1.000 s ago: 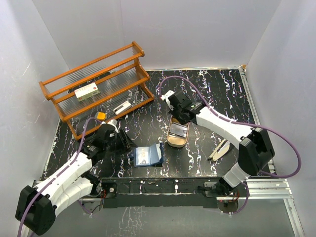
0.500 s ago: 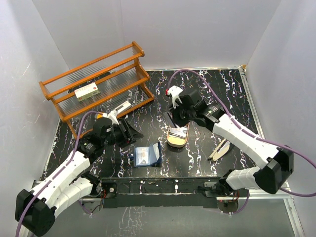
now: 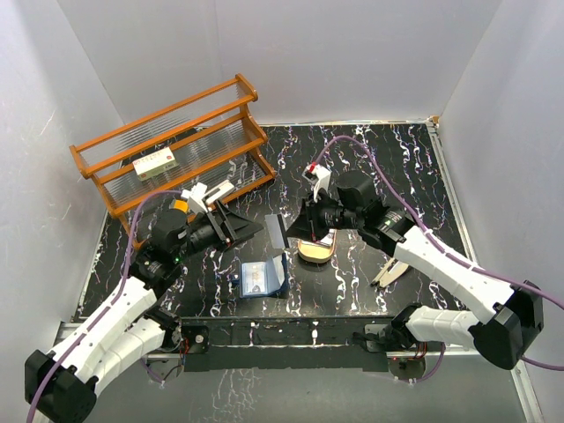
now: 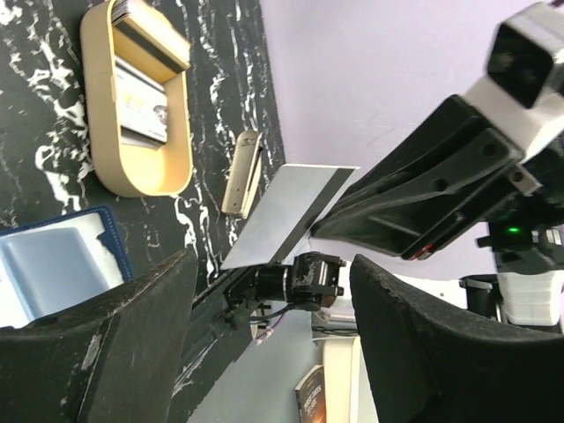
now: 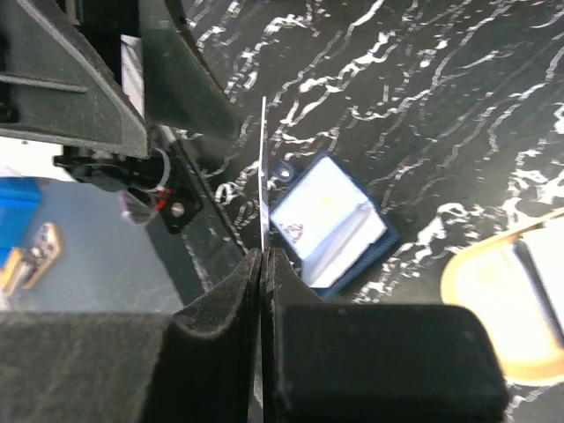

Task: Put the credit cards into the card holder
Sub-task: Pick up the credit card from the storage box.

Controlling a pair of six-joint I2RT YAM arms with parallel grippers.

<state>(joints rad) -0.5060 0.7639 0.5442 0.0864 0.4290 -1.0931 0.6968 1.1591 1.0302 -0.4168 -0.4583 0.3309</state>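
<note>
nothing here can be read, operator. the white box (image 3: 155, 164) on the wooden rack (image 3: 176, 108), at about ten o'clock in your top view, carries red marks too small to make out. in the left wrist view the greyish card (image 4: 141, 97) in the tan tray (image 4: 141, 187) has a band of fine print, but it is blurred. the card holder (image 5: 330, 220), lying open, shows a small dark mark at its seven o'clock corner, illegible. the raised grey card (image 4: 286, 216) turns a face with a dark stripe to you.
</note>
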